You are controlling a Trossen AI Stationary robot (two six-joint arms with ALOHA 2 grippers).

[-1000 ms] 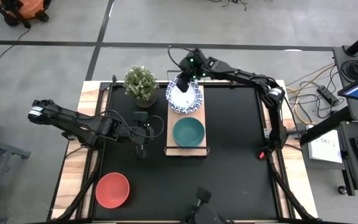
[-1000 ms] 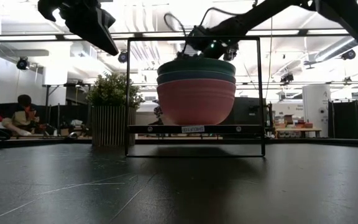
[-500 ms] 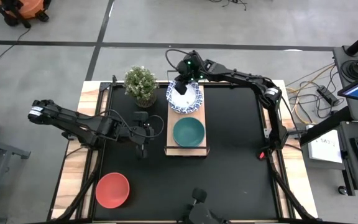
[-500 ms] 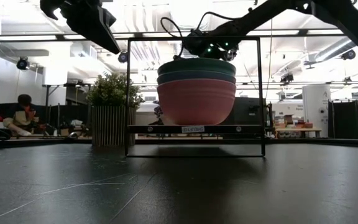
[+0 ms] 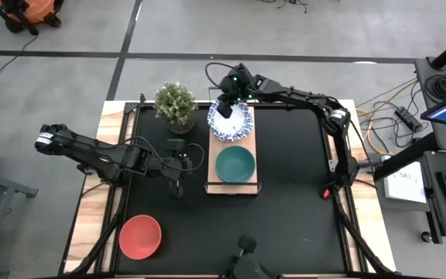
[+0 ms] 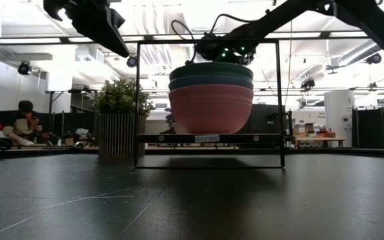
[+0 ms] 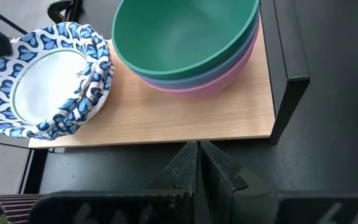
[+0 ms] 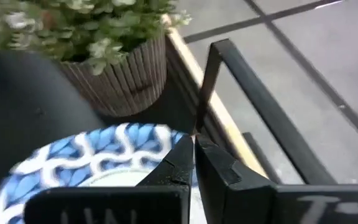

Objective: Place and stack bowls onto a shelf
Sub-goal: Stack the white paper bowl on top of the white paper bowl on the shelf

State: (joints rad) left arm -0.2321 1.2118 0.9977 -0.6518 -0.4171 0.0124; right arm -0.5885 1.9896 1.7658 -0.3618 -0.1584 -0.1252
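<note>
The shelf (image 5: 246,142) is a light wooden board in a black wire frame in the middle of the mat. A stack of green, blue and pink bowls (image 6: 211,100) rests on its near half. Several blue-patterned white bowls (image 5: 229,124) are nested on its far half. A red bowl (image 5: 140,236) sits on the mat near the left front corner. My right gripper (image 5: 227,105) is over the far rim of the patterned stack, shut above the top bowl. My left gripper (image 5: 176,165) hovers shut, left of the shelf, touching nothing. My right gripper holds nothing over the top patterned bowl's far rim (image 8: 166,138), coming from above and pointing down. The fingers are shut together, with no rim between them. The bowl sits nested in the stack on the shelf.
A potted green plant (image 5: 175,103) stands just left of the shelf's far end, close to my right gripper. The shelf's black wire frame (image 6: 139,100) rises around the bowls. Open black mat (image 5: 300,201) lies right of the shelf and in front of it.
My right gripper has shifted slightly toward the table's left above the patterned stack, staying shut. The bowls and my left arm have kept still.
</note>
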